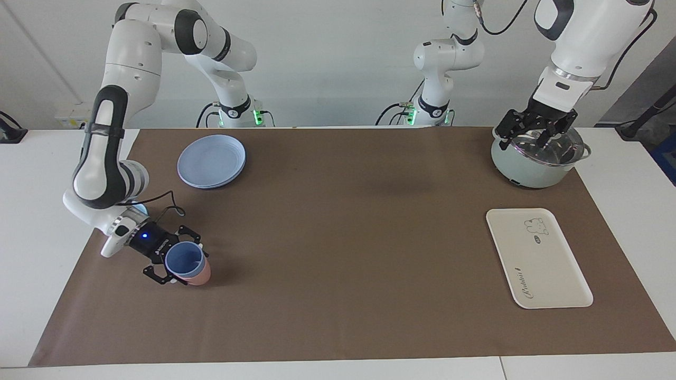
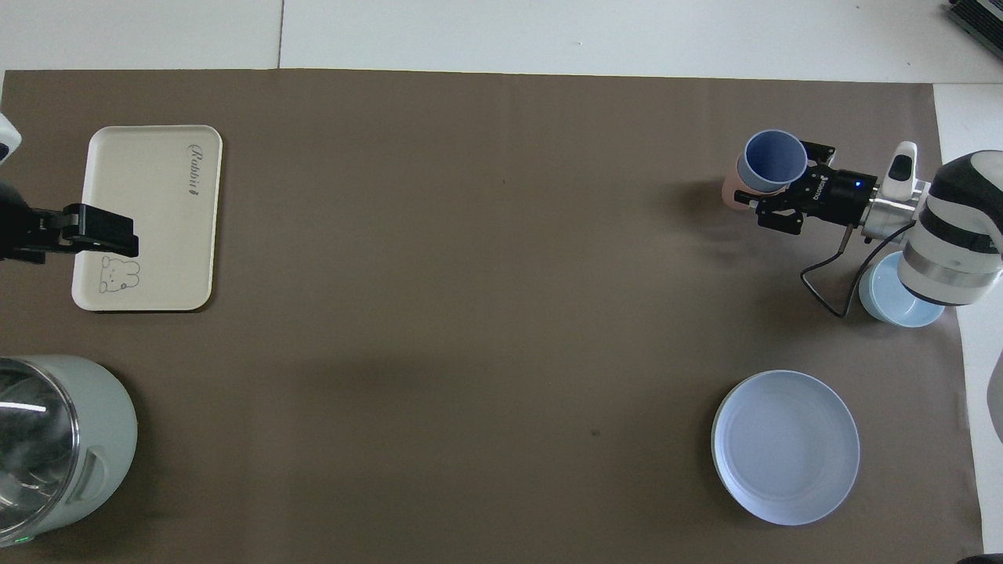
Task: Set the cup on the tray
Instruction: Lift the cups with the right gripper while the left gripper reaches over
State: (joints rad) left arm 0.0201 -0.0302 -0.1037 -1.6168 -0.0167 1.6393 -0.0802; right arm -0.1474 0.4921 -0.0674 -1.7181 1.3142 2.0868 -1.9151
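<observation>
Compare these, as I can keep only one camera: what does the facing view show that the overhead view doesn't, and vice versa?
Only facing: the arm bases. Only overhead: the light-blue bowl shown clearly, beside the right arm. Both: the right gripper shut on the cup, the tray, the plates.

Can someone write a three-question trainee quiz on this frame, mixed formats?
1. True or false: the blue cup already stands on the tray.
2. The right gripper is shut on: A) blue cup B) plates C) pot
3. Fill in: the blue cup sits nested in a ____ cup.

Key: 1 false: the tray lies bare at the left arm's end. 2 A. 3 pink. The left gripper waits open over the tray.
</observation>
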